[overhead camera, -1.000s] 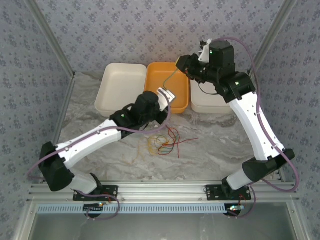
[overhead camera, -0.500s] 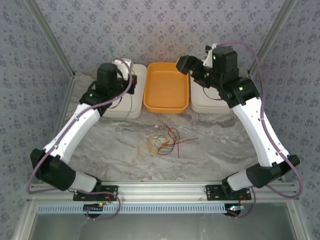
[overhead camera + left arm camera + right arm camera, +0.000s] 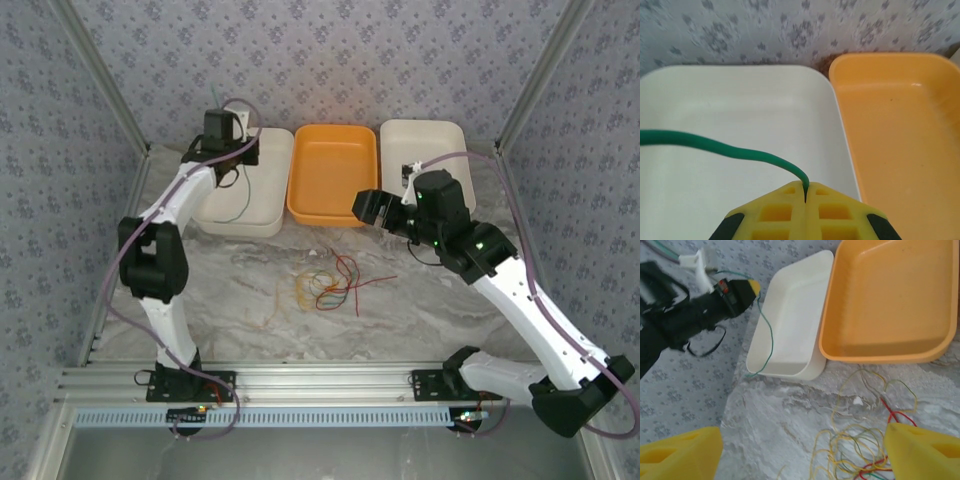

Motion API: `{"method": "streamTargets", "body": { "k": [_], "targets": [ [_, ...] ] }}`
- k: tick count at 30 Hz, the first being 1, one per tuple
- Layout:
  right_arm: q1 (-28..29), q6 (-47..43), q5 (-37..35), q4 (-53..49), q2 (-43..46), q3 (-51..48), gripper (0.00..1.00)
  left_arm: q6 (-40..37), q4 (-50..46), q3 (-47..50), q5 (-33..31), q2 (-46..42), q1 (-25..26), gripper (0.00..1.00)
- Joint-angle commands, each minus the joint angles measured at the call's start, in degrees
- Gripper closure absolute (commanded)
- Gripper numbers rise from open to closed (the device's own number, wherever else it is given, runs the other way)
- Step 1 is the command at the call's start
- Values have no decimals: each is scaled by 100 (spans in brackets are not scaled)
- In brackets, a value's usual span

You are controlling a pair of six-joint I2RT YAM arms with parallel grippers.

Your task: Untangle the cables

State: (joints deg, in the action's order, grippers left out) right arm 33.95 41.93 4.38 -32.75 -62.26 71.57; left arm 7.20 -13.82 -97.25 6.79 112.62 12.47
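Green cable ran in one long line down the length of the left white tray. Its top end was up at the left gripper and its loose end trailed toward the tray's near rim.

The left wrist view had the bit the others couldn't show. The cable was nipped right in the seam between the two yellow fingertips, jaws clamped tight on it, and it curved off to the left from there.

The right wrist view gave the whole hang of it, plus the rest of the cables. They sat in a red, green and yellow-tan heap on the marble table, just in front of the orange tray and well apart from the held one. The right gripper hung near that heap with its jaws spread wide, gripping nothing.
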Motion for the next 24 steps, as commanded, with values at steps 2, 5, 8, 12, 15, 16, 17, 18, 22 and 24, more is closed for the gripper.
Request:
{"method": "streamTargets", "body": {
  "k": [2, 5, 8, 12, 15, 16, 17, 18, 22, 24],
  "targets": [
    [28, -142, -104, 148, 166, -218, 14, 459, -110, -703, 791, 802, -160, 100],
    [31, -115, -96, 197, 170, -275, 14, 975, -447, -1185, 1299, 1332, -261, 100],
    [25, -99, -129, 203, 107, -511, 14, 1545, -790, -1553, 1640, 1661, -339, 100],
    [32, -60, -65, 251, 51, -548, 14, 2222, -1347, -2067, 1938, 1987, -473, 83],
    [53, -44, -101, 203, 93, -577, 14, 2340, -1667, -2341, 2071, 2025, -497, 53],
    [50, -43, -130, 180, 115, -590, 14, 2351, -1831, -2482, 2103, 2043, -486, 48],
    [50, -53, -176, 150, 134, -619, 13, 2393, -2030, -2626, 2143, 2062, -495, 43],
    [41, -54, -205, 130, 145, -629, 13, 2444, -2177, -2713, 2169, 2045, -497, 40],
    [18, -67, -289, 102, 170, -678, 13, 2645, -2232, -2621, 2361, 1699, -478, 37],
    [-3, -70, -326, 102, 170, -696, 13, 2687, -2217, -2483, 2351, 1375, -474, 38]
  ]
}}
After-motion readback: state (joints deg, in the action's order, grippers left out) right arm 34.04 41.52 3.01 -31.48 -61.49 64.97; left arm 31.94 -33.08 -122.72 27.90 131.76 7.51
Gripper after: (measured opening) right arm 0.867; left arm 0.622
